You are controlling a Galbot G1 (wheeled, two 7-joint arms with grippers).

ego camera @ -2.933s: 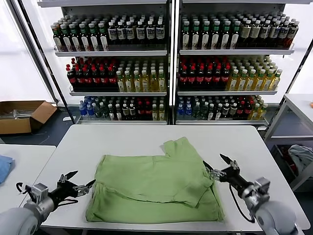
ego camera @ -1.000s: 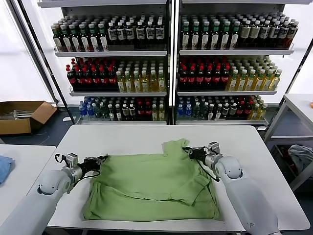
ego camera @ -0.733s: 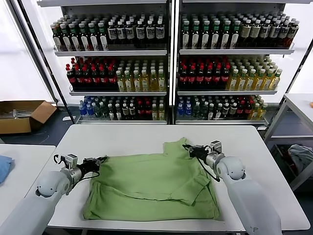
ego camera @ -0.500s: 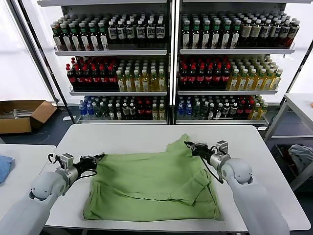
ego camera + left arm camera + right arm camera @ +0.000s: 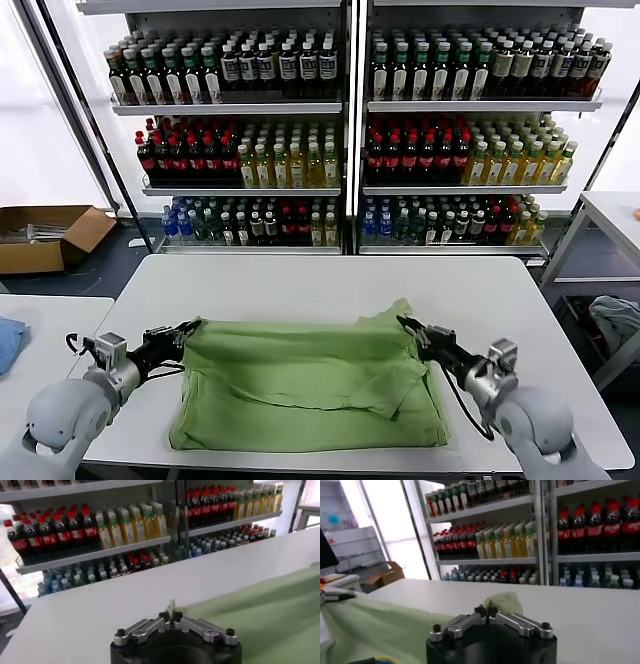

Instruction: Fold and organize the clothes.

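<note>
**On table: green shirt, held at both far corners**

Between the two grippers lies the shirt (image 5: 310, 385), its far edge lifted off the table (image 5: 300, 285). Left gripper (image 5: 183, 331) is pinched closed on the shirt's left corner; right gripper (image 5: 410, 329) is pinched closed on the right corner. Beyond both: bottle shelves (image 5: 345, 140). No label on them can be read.
</note>
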